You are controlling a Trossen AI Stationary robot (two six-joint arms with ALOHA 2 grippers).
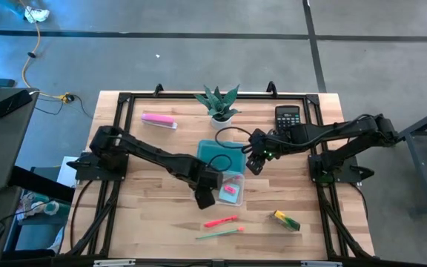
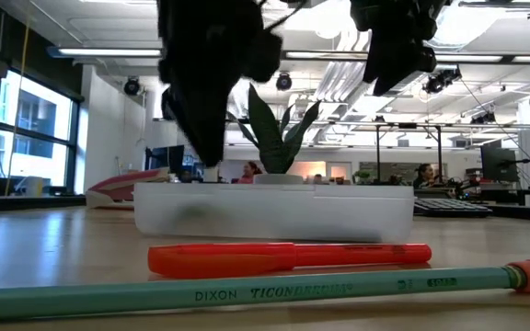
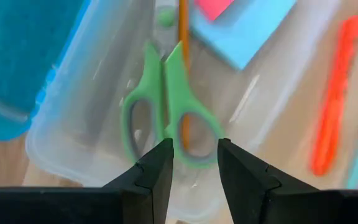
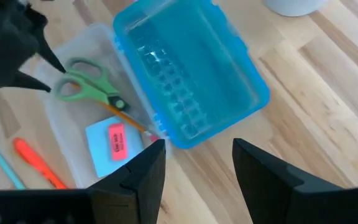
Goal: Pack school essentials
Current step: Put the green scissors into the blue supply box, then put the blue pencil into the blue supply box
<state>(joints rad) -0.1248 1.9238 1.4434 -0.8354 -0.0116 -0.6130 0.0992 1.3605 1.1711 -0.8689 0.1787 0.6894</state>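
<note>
While both arms reach inward, left tool (image 3: 194, 163) spread above green-handled scissors (image 3: 166, 109) — right tool (image 4: 196, 165) spread too, over blue lid (image 4: 188, 78).

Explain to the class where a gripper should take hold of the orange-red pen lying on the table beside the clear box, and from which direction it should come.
Grip the orange-red pen around the middle of its barrel, coming straight down from above. It lies flat on the bare table, slightly slanted, so the fingers should straddle its narrow width. The green pencil lies close alongside, so keep the fingers clear of it.
</note>
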